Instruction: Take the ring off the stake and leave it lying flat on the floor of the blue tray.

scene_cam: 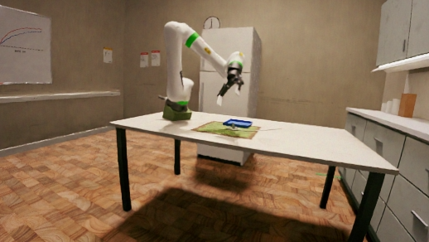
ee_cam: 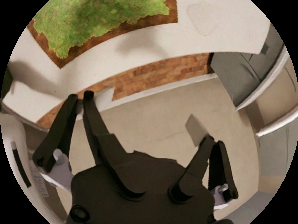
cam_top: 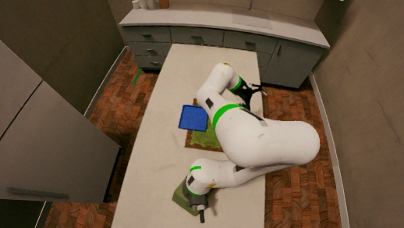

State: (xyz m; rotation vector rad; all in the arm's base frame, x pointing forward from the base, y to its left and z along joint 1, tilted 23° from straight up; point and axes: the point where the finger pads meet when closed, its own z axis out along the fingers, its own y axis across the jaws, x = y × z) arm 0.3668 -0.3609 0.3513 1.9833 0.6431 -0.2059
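The ring (scene_cam: pixel 233 126) is a pale grey hoop that sits around a short stake on the green mat (ee_cam: pixel 93 19) (scene_cam: pixel 215 128) (cam_top: pixel 204 137). In the top view the arm hides the ring. The blue tray (cam_top: pixel 193 118) (scene_cam: pixel 237 123) lies on the mat's edge beside the ring and holds nothing. My gripper (scene_cam: pixel 228 94) (cam_top: pixel 249 93) (ee_cam: pixel 152 107) is open wide and empty. It hangs high above the table, well off to the side of the ring and the tray.
The white table (cam_top: pixel 164 168) (scene_cam: pixel 306 142) carries the mat and the robot's green base (cam_top: pixel 183 197) (scene_cam: pixel 175 113). Grey cabinets (cam_top: pixel 218 37) stand beyond the table's far end, and a fridge (scene_cam: pixel 232 70) stands behind it.
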